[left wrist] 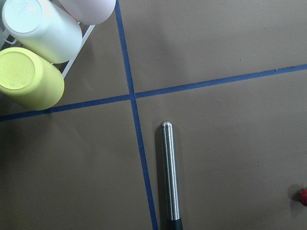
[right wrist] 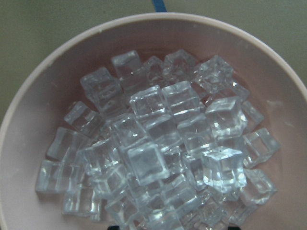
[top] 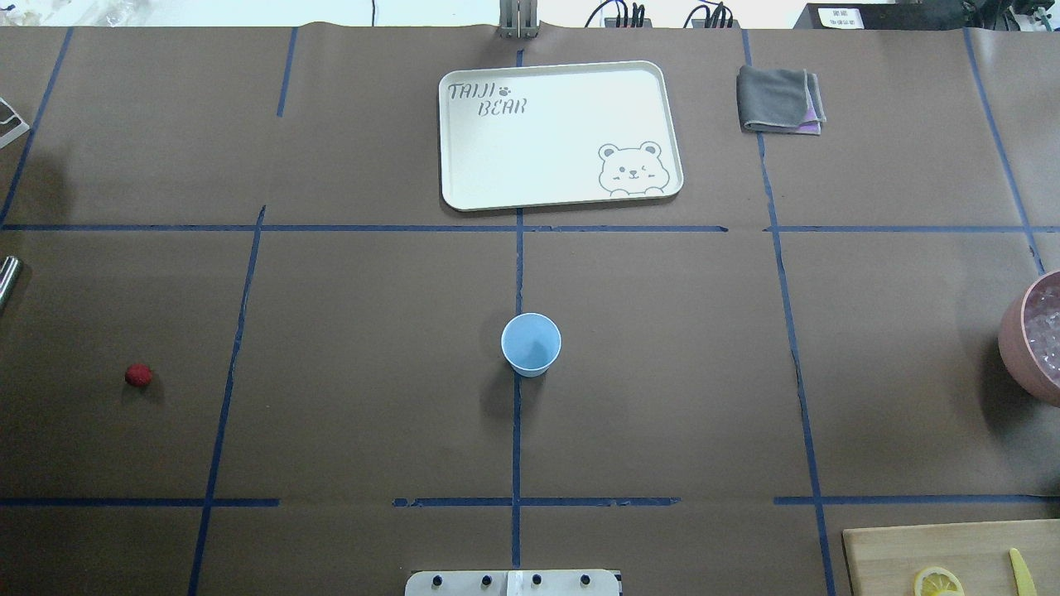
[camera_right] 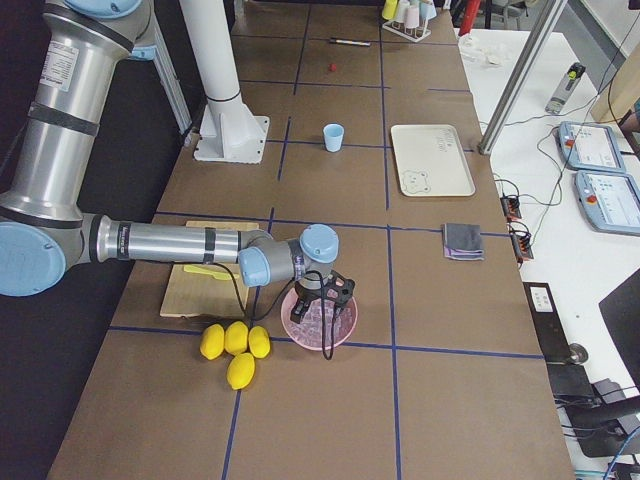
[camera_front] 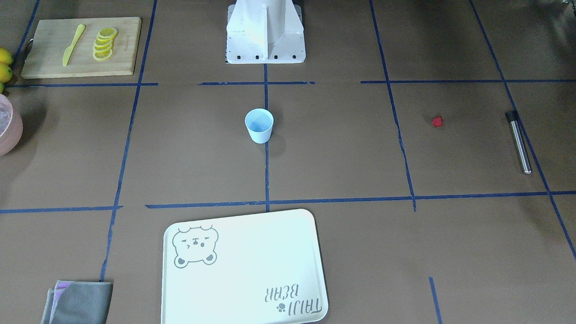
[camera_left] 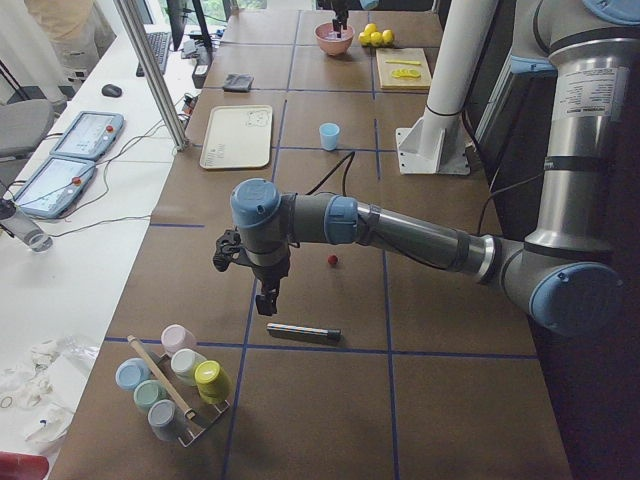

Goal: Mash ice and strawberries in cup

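Note:
The pale blue cup (top: 531, 343) stands upright and empty at the table's middle. The small red strawberry (top: 138, 375) lies on the table to the robot's left, and shows at the edge of the left wrist view (left wrist: 302, 196). Several clear ice cubes (right wrist: 158, 143) fill a pink bowl (top: 1019, 348) at the right edge. My left gripper (camera_left: 267, 300) hangs above a steel rod with a black end (left wrist: 170, 172); it is wide open. My right gripper (camera_right: 328, 305) hovers just over the ice bowl; it is mostly open; I cannot tell whether it is moving.
A white bear tray (top: 563, 132) and a folded grey cloth (top: 778, 99) lie at the far side. A cutting board (camera_front: 81, 47) holds lemon slices and a yellow knife, with whole lemons (camera_right: 235, 345) beside it. A rack of pastel cups (camera_left: 175, 385) stands at the left end.

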